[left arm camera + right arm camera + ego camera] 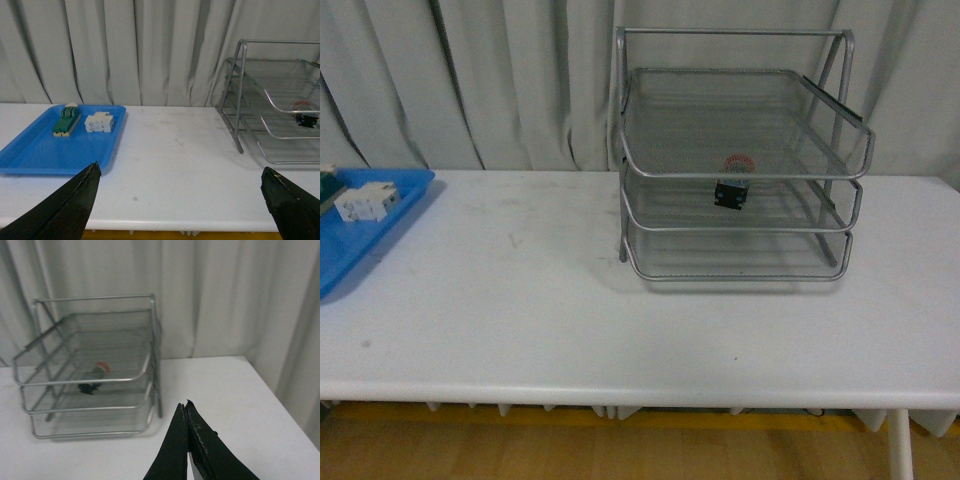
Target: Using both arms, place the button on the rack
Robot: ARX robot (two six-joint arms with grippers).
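Observation:
The silver wire-mesh rack [625, 150] stands at the back of the white table, right of centre. The button [733, 182], red cap on a black body, lies on the rack's middle tier; it also shows in the left wrist view [305, 115] and the right wrist view [95, 376]. No arm appears in the front view. My left gripper [181, 177] is open over the table's front edge, far from the rack [240, 85], nothing between its fingers. My right gripper [185, 406] is shut and empty, to the right of the rack [155, 340].
A blue tray [400, 195] sits at the table's left end, holding a white blocky component [99, 122] and a green-and-cream block [67, 120]. Grey curtains hang behind the table. The table's front edge [620, 395] lies close below.

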